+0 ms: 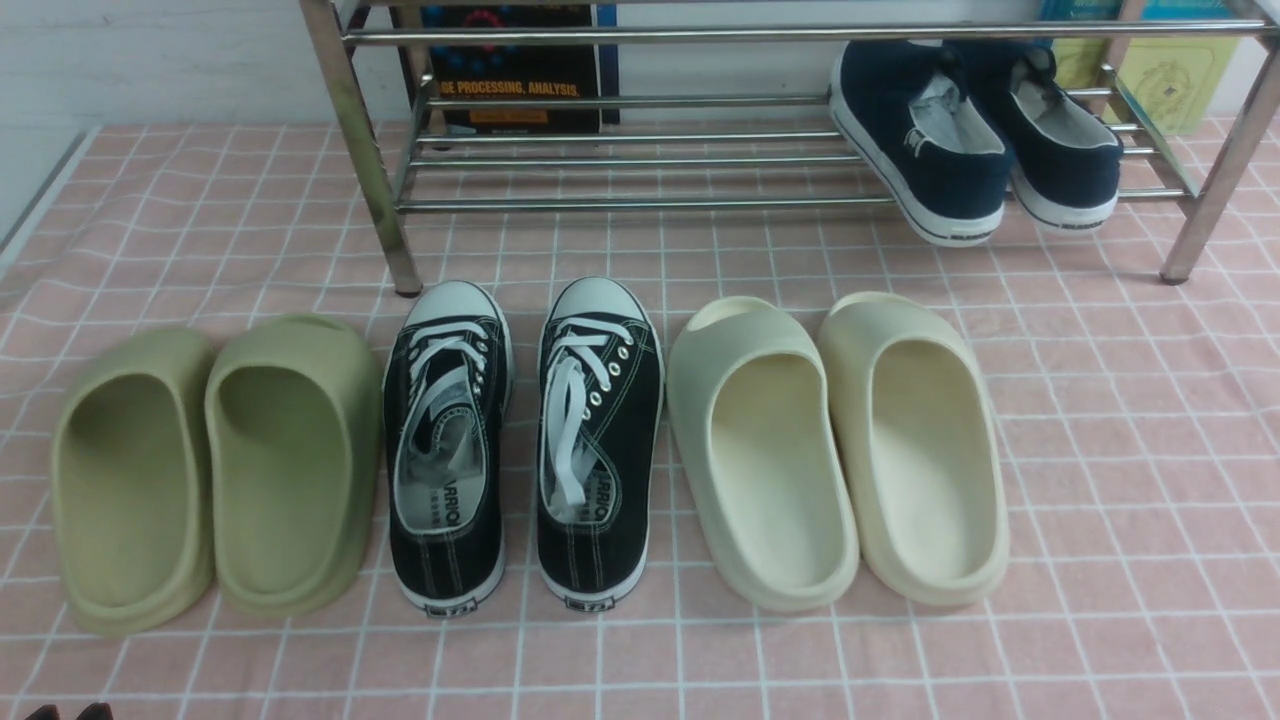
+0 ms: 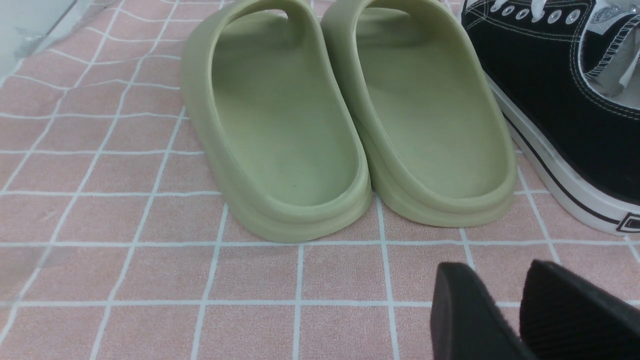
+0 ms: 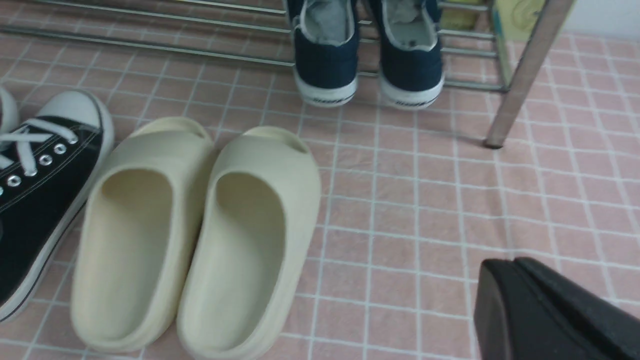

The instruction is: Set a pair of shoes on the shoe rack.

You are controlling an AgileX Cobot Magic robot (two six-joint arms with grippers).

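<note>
Shoe rack [image 1: 620,204]: chrome, low and wide, standing at the far side of the tabletop [image 1: 1150,450], which is covered in a pink checked cloth.

Navy slip-on shoes [image 1: 940,170]: both on the rack's lower rails, at its right end. They sit side by side, toes toward the back. The white-soled heels overhang the front rail and tilt down toward the cloth. Pale lining shows in both openings.

In front of the rack, a row of three pairs lies flat on the cloth, heels toward the robot:
- Olive slides [image 1: 280,460], out past the rack's left leg.
- Black lace-up sneakers [image 1: 610,380], in front of the rack's left half, the white toe caps near that leg.
- Cream slides [image 1: 770,450], in front of the rack's middle and right half, touching each other along their inner sides.

Behind the rack, a dark book [image 1: 520,70] stands at its left part and a yellow-green box [image 1: 1170,80] at its right end.

Left gripper [image 2: 500,272]: low over the cloth, well clear of the rack, just behind the olive slides' heels. Jaws spread, nothing between them.

Right gripper [image 3: 510,272]: over bare cloth well in front of the rack's right leg, beside the cream slides. Jaws pressed together, holding nothing.
</note>
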